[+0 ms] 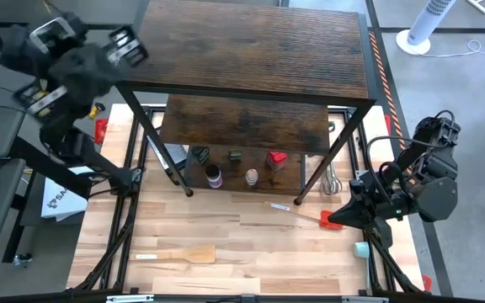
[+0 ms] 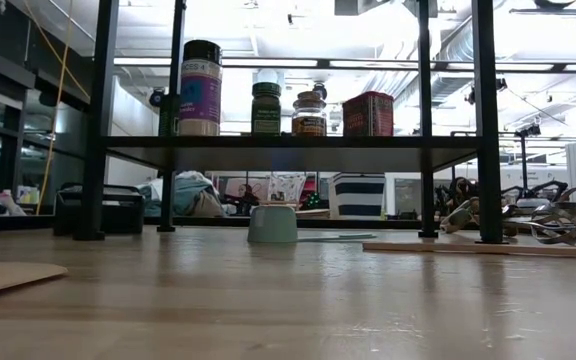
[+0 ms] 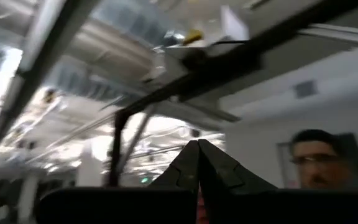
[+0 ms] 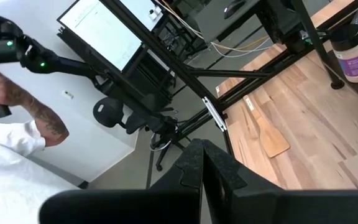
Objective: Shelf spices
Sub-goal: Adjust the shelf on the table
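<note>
The shelf (image 1: 251,50) of dark wood boards in a black frame stands at the table's far side. On its lowest board (image 2: 288,143) stand several spices: a dark-lidded jar with a purple label (image 2: 200,88), a green-lidded jar (image 2: 266,108), a dark jar (image 2: 309,113) and a red one (image 2: 368,113). A tiny pale jar (image 2: 272,222) stands with them. My left gripper (image 3: 197,148) is shut, raised and pointing up beside the shelf's top left corner (image 1: 133,49). My right gripper (image 1: 333,220) is shut and holds nothing, at the table's right.
A red spatula (image 1: 310,215) lies under my right gripper, a wire whisk (image 1: 331,181) by the shelf's right leg, and a wooden spatula (image 1: 183,252) near the front. A person's arm (image 4: 23,118) shows beyond the table. The shelf's black legs (image 1: 154,139) stand on the table.
</note>
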Tool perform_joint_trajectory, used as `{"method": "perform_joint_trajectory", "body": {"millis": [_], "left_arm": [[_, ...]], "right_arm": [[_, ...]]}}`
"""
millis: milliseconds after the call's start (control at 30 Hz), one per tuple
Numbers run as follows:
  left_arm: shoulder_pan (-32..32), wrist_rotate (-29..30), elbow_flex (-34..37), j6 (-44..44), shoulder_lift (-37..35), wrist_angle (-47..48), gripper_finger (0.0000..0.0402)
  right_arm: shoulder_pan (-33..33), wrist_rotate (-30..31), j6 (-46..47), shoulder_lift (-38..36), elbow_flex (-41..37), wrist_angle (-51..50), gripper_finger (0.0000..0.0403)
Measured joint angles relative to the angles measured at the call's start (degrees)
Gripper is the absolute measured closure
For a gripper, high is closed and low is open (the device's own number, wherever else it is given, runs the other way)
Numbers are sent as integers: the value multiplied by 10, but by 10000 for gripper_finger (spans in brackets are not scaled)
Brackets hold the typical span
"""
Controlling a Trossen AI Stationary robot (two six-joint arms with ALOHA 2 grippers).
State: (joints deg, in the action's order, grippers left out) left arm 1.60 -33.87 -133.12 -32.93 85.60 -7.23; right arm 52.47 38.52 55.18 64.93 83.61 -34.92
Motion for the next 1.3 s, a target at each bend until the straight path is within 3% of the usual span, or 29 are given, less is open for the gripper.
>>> {"method": "perform_joint_trajectory", "body": {"millis": [100,167,267,400,600,767,900,1033,1100,1200,1300], "left_arm": [[-61,-1,-2,51,-8,13,402],[-103,1,-2,70,-14,81,402],[-179,48,-2,101,-17,264,402],[-287,175,3,114,-5,519,402],[-440,409,53,-64,-5,705,402],[-546,569,157,-216,0,736,402],[-596,650,276,-309,-12,642,402],[-601,670,441,-314,-40,416,402],[-583,663,531,-294,-70,258,402],[-543,607,675,-283,-106,36,402],[-503,578,809,-325,-130,-99,402]], "right_arm": [[1,-1,-2,0,0,0,403],[1,-5,-2,0,0,-1,403],[1,-10,-2,0,0,-8,403],[1,-10,-1,0,0,-13,403],[1,-25,18,0,0,-16,403],[1,-69,53,0,0,-25,403],[1,-103,75,1,0,-38,403],[1,-123,82,4,0,-71,403],[1,-127,95,5,0,-99,403],[1,-132,122,7,0,-137,403],[1,-121,163,10,0,-175,403]]}}
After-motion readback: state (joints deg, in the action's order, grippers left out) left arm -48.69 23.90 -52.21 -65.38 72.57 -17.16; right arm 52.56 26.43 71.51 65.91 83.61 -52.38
